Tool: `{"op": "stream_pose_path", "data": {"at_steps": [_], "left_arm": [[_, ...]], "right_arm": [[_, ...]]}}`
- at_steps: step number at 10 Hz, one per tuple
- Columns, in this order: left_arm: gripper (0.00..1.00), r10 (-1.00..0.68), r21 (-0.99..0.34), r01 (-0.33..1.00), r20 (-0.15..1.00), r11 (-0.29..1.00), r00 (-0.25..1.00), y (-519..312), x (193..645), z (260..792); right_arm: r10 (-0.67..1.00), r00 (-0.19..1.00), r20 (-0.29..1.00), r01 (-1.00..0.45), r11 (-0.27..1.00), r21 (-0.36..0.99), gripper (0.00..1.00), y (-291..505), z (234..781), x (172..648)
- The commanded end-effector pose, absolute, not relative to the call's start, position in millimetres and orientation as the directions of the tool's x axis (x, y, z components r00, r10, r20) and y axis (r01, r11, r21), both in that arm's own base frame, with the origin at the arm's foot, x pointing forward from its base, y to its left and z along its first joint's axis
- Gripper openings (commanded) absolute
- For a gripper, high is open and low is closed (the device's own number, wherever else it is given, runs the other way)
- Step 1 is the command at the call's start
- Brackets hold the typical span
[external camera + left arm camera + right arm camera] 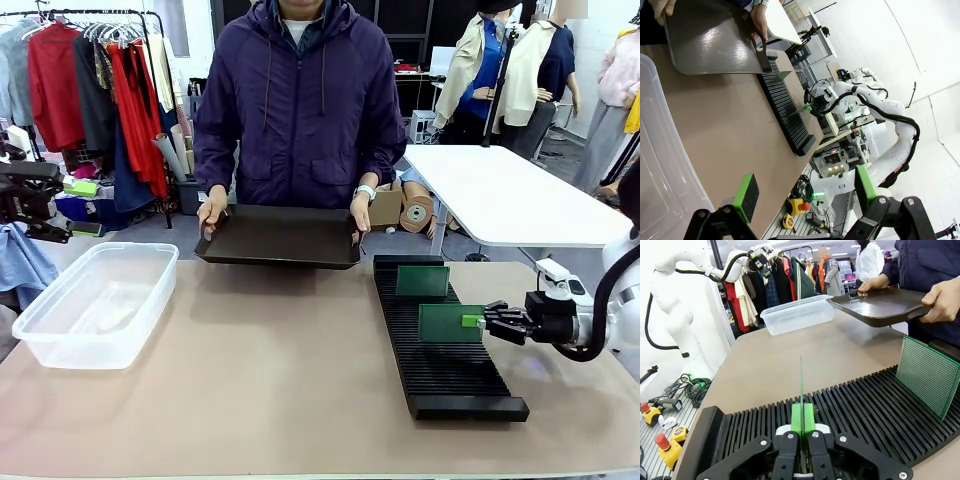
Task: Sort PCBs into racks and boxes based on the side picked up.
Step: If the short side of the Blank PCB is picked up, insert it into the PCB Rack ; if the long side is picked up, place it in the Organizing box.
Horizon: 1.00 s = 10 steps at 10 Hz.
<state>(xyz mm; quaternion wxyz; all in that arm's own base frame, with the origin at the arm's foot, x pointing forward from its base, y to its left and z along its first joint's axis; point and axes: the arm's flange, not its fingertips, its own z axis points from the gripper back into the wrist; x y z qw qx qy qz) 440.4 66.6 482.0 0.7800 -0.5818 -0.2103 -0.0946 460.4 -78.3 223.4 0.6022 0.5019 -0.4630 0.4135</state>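
1. The box (95,300) is clear, colourless plastic, smooth and faintly glossy.
2. The rack (445,355) looks like matt black ribbed plastic.
3. The PCBs (927,375) are green board, one face finely dotted.
4. The tray (710,42) is dark with a soft sheen.
5. The worktop (270,380) is matt tan and smooth.
6. The person's jacket (300,110) is purple cloth.

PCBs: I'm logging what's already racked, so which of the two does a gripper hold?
The nearer PCB, pinched edge-on by the right gripper. The far PCB stands free in the rack.
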Motion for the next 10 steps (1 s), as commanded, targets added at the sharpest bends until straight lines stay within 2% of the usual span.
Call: {"op": "stream_pose_path", "data": {"at_steps": [1,10], "left_arm": [[1.00,0.100,-0.871,0.387,0.433,0.304,0.896,66.7,439.8,483.7],[1.00,0.100,-0.871,0.387,0.433,0.304,0.896,66.7,439.8,483.7]], "right_arm": [[0.033,0.222,0.975,-0.965,0.153,0.214,0.00,-77.8,227.0,461.3],[0.033,0.222,0.975,-0.965,0.153,0.214,0.00,-77.8,227.0,461.3]]}}
